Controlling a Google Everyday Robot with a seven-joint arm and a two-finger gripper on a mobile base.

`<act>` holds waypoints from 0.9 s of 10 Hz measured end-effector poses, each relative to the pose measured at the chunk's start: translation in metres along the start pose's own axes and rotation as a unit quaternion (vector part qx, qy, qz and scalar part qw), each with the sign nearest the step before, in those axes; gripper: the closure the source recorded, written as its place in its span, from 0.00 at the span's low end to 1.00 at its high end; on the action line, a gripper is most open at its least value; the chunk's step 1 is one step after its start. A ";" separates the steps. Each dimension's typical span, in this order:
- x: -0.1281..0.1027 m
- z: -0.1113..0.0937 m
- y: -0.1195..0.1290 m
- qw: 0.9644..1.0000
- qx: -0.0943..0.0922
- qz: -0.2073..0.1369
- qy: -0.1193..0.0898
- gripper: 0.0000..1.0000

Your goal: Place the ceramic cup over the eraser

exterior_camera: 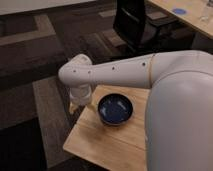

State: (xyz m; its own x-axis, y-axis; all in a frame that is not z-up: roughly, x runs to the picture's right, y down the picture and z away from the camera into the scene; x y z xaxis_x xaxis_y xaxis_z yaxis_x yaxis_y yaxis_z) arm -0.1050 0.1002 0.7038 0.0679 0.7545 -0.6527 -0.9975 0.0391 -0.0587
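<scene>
Raised, angled view of a robot w/ a thick white arm (120, 70) reaching in from the picture's right side across a small light wooden table (100, 145) on dark patterned carpet (30, 75). The arm bends down at its wrist, and the gripper (76, 102) hangs at the table's far corner, on the picture's left. It is just beside a round dark blue bowl (115, 109) that sits near the table's middle. The claw is part open and empty, though its tip blends into the wrist housing. A pale cream patch at that tip is one of the gripper's own fingers. The small black oblong eraser isn't visible anywhere and may lie hidden behind the arm or gripper. A black office chair (137, 25) and a wooden desk (200, 20) stand well behind. Judged step: early to mid task, w/ the gripper part open and empty above the table, beside the bowl. The next move calls for taking the open gripper right, to the bowl's left rim. The gripper then needs lowering straight, so its fingers straddle the bowl's rim and don't knock the bowl.
</scene>
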 end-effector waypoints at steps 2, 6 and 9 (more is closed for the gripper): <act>0.000 0.000 0.000 1.000 0.000 0.000 0.000 0.35; -0.008 -0.007 -0.020 1.000 0.009 0.019 -0.006 0.35; -0.028 -0.025 -0.059 0.999 0.003 0.035 -0.010 0.35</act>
State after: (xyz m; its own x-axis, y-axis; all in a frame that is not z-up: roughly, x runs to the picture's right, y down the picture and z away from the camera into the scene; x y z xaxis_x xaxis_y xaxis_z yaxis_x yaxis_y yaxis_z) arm -0.0480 0.0599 0.7067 -0.0016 0.7680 -0.6405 -0.9999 -0.0104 -0.0100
